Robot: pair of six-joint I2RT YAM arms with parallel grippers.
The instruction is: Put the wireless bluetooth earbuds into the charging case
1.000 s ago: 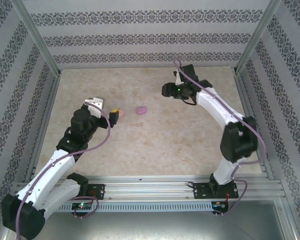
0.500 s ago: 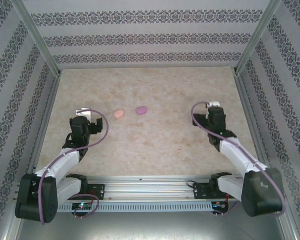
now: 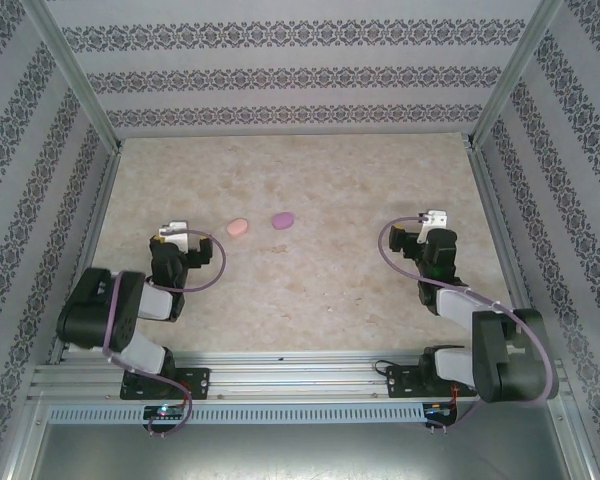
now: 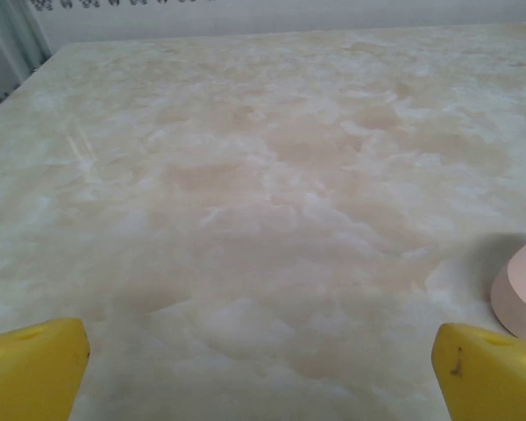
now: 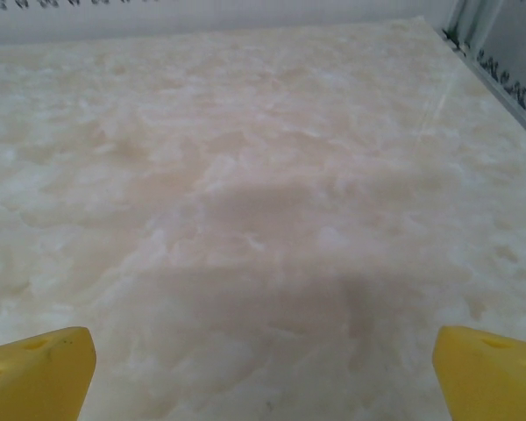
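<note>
The left arm [image 3: 110,305] is seen folded low over its base at the near left of the table [image 3: 330,285]. Its jaws are spread wide and empty, with the yellow fingertips [image 4: 31,368] far apart in the left wrist view. The right arm [image 3: 500,350] is folded likewise at the near right, its jaws released with nothing held. A pink charging case [image 3: 238,227] is laid on the table just ahead and right of the left jaws. A purple charging case [image 3: 283,219] is laid near it, not touching, toward the middle. Both seem shut; whether earbuds are inside cannot be told. Bare marbled table is seen between the arms and up to the patterned walls [image 3: 300,80].
</note>
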